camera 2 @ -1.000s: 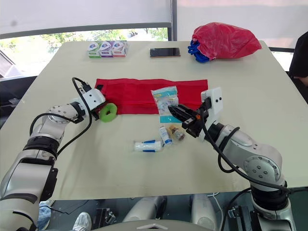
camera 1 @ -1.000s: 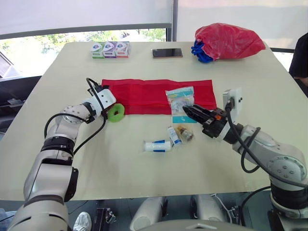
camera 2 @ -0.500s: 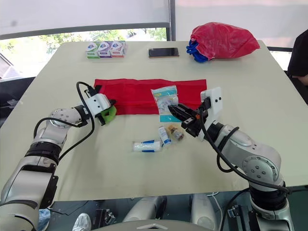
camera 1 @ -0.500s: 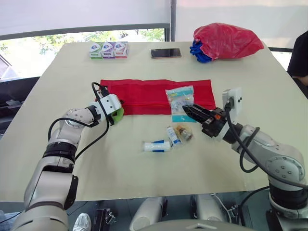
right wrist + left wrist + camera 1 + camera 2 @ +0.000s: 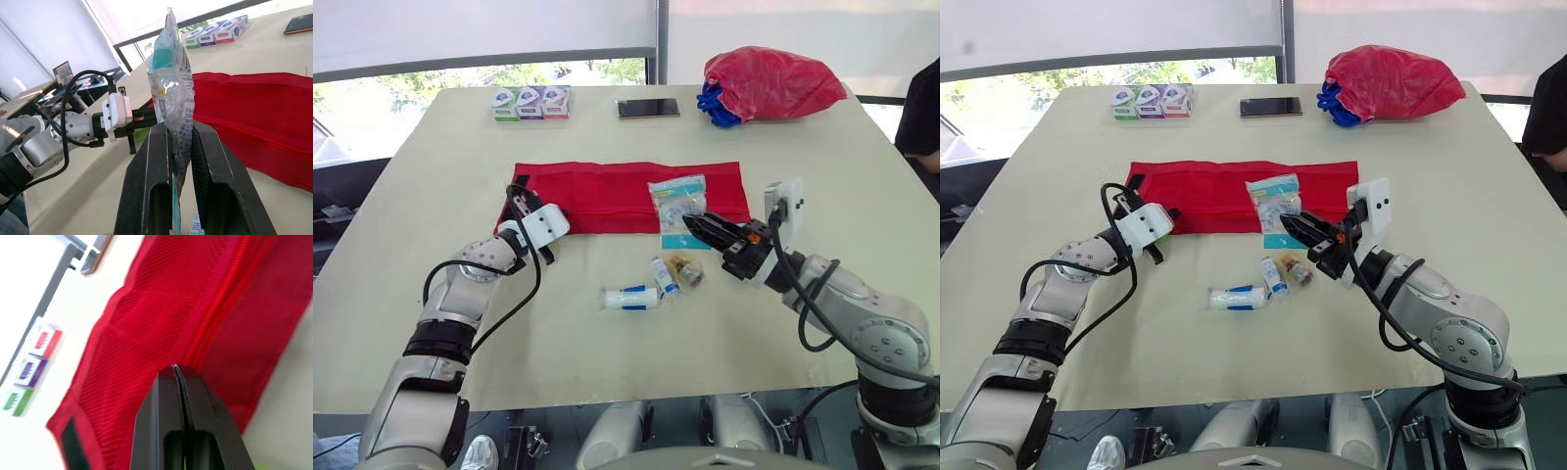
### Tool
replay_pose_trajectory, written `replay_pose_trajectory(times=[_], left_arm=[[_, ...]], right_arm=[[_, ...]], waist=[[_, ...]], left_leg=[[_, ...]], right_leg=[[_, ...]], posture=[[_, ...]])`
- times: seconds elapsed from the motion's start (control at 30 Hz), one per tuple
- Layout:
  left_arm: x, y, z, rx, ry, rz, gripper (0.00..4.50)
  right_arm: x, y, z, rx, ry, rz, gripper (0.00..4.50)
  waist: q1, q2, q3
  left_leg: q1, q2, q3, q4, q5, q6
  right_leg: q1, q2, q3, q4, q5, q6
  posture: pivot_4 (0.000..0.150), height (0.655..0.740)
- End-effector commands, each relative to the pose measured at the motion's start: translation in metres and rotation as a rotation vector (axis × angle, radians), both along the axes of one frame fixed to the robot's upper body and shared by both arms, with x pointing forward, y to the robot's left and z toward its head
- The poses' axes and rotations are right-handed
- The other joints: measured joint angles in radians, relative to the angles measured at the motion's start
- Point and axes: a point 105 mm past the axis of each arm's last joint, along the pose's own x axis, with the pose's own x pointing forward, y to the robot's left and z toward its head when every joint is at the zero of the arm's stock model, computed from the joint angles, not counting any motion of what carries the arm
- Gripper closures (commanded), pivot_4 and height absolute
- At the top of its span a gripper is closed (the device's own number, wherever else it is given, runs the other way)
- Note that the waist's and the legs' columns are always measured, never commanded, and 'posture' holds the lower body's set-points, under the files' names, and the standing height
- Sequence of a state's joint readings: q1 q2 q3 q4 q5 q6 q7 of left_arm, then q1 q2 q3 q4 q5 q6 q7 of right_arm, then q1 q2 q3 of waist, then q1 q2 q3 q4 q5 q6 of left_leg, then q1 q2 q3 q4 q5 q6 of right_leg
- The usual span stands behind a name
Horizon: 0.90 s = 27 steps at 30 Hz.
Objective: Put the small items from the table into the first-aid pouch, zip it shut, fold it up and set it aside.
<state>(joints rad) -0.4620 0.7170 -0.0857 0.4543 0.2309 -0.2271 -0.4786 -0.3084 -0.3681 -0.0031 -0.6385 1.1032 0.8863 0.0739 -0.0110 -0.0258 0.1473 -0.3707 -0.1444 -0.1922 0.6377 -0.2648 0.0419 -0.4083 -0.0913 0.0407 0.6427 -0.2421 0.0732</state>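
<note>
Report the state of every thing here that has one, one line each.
first-aid pouch: unfolded, flat on the table.
clear packet: clamped in the right end effector.
right end effector: shut on the clear packet.
left end effector: shut, over the pouch.
bandage roll: on its side, loose on the table.
small bottle: lying loose on the table.
red bag: bunched up.

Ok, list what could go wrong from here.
1. The right gripper pinches the floppy packet by one edge; it might slip or fold.
2. The pouch lies flat, and the left gripper is shut at its zipper line; if no opening is made, the packet has nowhere to go.
3. The bottle and roll lie near the right gripper and could be knocked.
</note>
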Motion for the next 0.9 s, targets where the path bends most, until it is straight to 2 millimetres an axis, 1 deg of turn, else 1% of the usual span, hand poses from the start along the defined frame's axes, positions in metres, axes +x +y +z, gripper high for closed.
replay_pose_trajectory(times=[0.03, 0.07, 0.1, 0.13, 0.17, 0.27, 0.3, 0.4, 0.57, 0.7, 0.9], left_arm=[[0.004, 0.013, 0.017, 0.094, -0.055, 0.041, 2.89], [0.005, 0.013, 0.016, 0.107, -0.051, 0.040, 2.65], [0.005, 0.012, 0.015, 0.136, -0.050, 0.031, 2.28], [0.004, 0.011, 0.015, 0.160, -0.052, 0.019, 2.02], [0.004, 0.009, 0.014, 0.177, -0.054, 0.009, 1.42], [0.004, 0.006, 0.010, 0.213, -0.046, -0.001, 0.17], [0.004, 0.006, 0.008, 0.226, -0.043, -0.001, 0.06], [0.006, 0.008, 0.007, 0.253, -0.048, 0.023, 0.06], [0.016, 0.021, 0.017, 0.286, -0.084, 0.122, 0.06], [0.020, 0.030, 0.024, 0.307, -0.096, 0.174, 0.06], [0.023, 0.034, 0.027, 0.314, -0.095, 0.193, 0.06]], right_arm=[[-0.004, 0.003, 0.011, 0.014, -0.052, 0.022, 4.46], [-0.004, 0.003, 0.011, 0.014, -0.052, 0.022, 4.46], [-0.004, 0.003, 0.011, 0.014, -0.053, 0.022, 4.46], [-0.003, 0.003, 0.011, 0.014, -0.055, 0.021, 4.46], [-0.003, 0.003, 0.011, 0.014, -0.056, 0.021, 4.46], [-0.003, 0.003, 0.012, 0.015, -0.058, 0.018, 4.46], [-0.003, 0.003, 0.012, 0.015, -0.058, 0.017, 4.46], [-0.003, 0.003, 0.012, 0.015, -0.060, 0.012, 4.46], [-0.003, 0.003, 0.012, 0.013, -0.061, 0.008, 4.46], [-0.002, 0.003, 0.011, 0.013, -0.062, 0.006, 4.46], [-0.002, 0.004, 0.011, 0.015, -0.063, 0.002, 4.46]], waist=[[0.000, 0.000, 0.000], [-0.001, 0.000, 0.000], [-0.002, 0.000, 0.000], [-0.001, 0.000, 0.000], [-0.001, 0.000, 0.000], [0.000, 0.000, 0.000], [0.000, 0.000, -0.001], [0.000, 0.001, -0.001], [0.000, 0.001, -0.001], [-0.002, 0.001, -0.001], [-0.002, 0.000, -0.001]], left_leg=[[0.000, 0.000, 0.000, 0.000, 0.000, 0.000], [0.000, 0.000, 0.000, 0.000, 0.000, 0.000], [0.000, 0.000, 0.000, 0.000, 0.000, 0.000], [0.000, 0.000, 0.000, 0.000, 0.000, 0.000], [0.000, 0.000, 0.000, 0.000, 0.000, 0.000], [0.000, 0.000, 0.000, 0.000, 0.000, 0.000], [0.000, 0.000, 0.000, 0.000, 0.000, 0.000], [0.000, 0.000, 0.000, 0.000, 0.000, 0.000], [0.001, 0.000, 0.000, 0.000, 0.000, 0.000], [0.000, 0.000, 0.000, 0.000, 0.000, 0.000], [0.000, 0.000, 0.001, 0.000, 0.000, 0.000]], right_leg=[[0.000, 0.000, 0.000, 0.000, 0.000, 0.000], [0.000, 0.000, 0.000, 0.000, 0.000, 0.000], [0.000, 0.000, 0.000, 0.000, 0.000, 0.000], [0.000, 0.000, 0.000, 0.000, 0.000, 0.000], [0.000, 0.000, 0.000, 0.000, 0.000, 0.000], [0.000, 0.000, 0.000, 0.000, 0.000, 0.000], [0.000, 0.000, 0.000, 0.000, 0.000, 0.000], [0.000, 0.000, 0.000, 0.000, 0.000, 0.000], [0.000, 0.000, 0.000, 0.001, 0.000, 0.000], [0.000, 0.000, 0.000, 0.001, 0.000, 0.000], [0.000, 0.000, 0.000, 0.001, 0.000, 0.000]], posture=[[0.150, 0.7400], [0.150, 0.7400], [0.150, 0.7400], [0.150, 0.7400], [0.150, 0.7400], [0.150, 0.7400], [0.150, 0.7400], [0.150, 0.7400], [0.150, 0.7400], [0.150, 0.7400], [0.150, 0.7400]])
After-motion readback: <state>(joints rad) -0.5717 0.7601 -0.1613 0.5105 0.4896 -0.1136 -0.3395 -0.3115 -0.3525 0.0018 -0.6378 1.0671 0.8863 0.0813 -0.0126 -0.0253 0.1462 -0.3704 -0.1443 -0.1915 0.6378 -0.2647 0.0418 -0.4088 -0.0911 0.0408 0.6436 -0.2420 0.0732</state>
